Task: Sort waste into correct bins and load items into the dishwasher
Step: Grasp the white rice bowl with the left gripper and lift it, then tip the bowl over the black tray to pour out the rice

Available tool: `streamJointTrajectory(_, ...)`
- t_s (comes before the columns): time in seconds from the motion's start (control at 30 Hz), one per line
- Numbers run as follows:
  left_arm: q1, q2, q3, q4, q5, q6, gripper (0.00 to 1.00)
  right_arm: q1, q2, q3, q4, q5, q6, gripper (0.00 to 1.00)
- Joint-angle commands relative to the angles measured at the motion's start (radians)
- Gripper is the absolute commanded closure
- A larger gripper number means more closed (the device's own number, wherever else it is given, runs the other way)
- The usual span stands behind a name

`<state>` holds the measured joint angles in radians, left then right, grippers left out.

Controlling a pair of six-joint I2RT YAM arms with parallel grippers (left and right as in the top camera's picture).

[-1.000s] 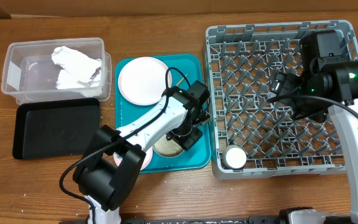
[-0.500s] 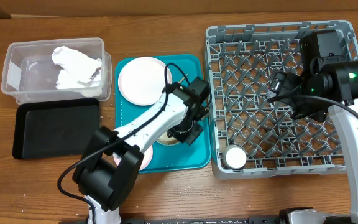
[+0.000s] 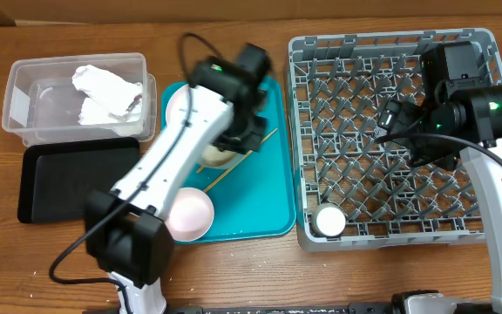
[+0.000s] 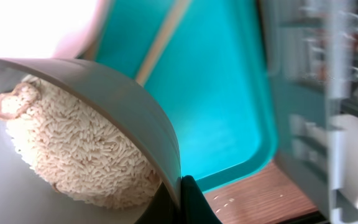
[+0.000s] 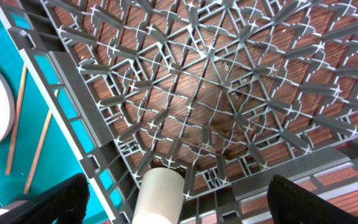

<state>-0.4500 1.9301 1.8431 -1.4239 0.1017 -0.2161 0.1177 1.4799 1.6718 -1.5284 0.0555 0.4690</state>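
Left gripper (image 4: 183,200) swung the bowl (image 3: 213,159) back, mostly hidden.

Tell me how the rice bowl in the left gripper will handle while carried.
The bowl is pinched at one rim, so it may tilt. Its loose rice sits heaped and could spill. The smooth wall looks slippery.

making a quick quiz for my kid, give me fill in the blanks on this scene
The grey bowl holds ____.
The crumpled napkins lie in the clear ____.
The white cup sits in the grey ____.
The chopsticks lie on the ____ tray.
Missing: rice, tub, rack, teal.
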Motion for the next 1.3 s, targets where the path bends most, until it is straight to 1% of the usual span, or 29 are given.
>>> streamJointTrajectory(0.0,0.129,-0.064,0.023,-0.035,0.032,-0.045,0.96,-0.002,-0.019,0.025,0.011,0.003,-0.007,0.07)
streamJointTrajectory(0.1,0.256,-0.089,0.022,-0.081,0.092,-0.011,0.96,-0.002,-0.019,0.025,0.018,0.003,-0.007,0.07)
streamJointTrajectory(0.13,0.331,-0.101,0.021,-0.104,0.129,0.021,0.96,-0.002,-0.019,0.025,0.024,0.003,-0.007,0.07)
streamJointTrajectory(0.23,0.453,-0.113,0.008,-0.116,0.210,0.095,0.96,-0.002,-0.019,0.025,0.035,0.003,-0.007,0.07)
streamJointTrajectory(0.33,0.585,-0.113,-0.038,-0.114,0.379,0.232,0.96,-0.002,-0.019,0.025,0.040,0.003,-0.007,0.07)
streamJointTrajectory(0.43,0.701,-0.113,-0.105,-0.108,0.538,0.341,0.96,-0.002,-0.019,0.025,0.042,0.003,-0.006,0.07)
streamJointTrajectory(0.63,0.936,-0.113,-0.252,-0.056,0.764,0.467,0.96,-0.002,-0.019,0.025,0.042,0.003,-0.006,0.07)
streamJointTrajectory(0.7,1.003,-0.113,-0.292,-0.026,0.842,0.475,0.96,-0.002,-0.019,0.025,0.042,0.003,-0.006,0.07)
streamJointTrajectory(0.8,1.091,-0.110,-0.355,0.069,0.962,0.474,0.96,-0.002,-0.019,0.025,0.042,0.003,-0.006,0.07)
streamJointTrajectory(1.03,1.191,-0.055,-0.478,0.303,1.216,0.410,0.96,-0.002,-0.018,0.024,0.049,0.003,-0.006,0.07)
streamJointTrajectory(1.17,1.218,0.017,-0.492,0.317,1.307,0.351,0.96,-0.002,-0.016,0.024,0.049,0.003,-0.006,0.07)
streamJointTrajectory(1.27,1.232,0.068,-0.492,0.311,1.414,0.312,0.96,-0.002,-0.015,0.024,0.049,0.003,-0.006,0.07)
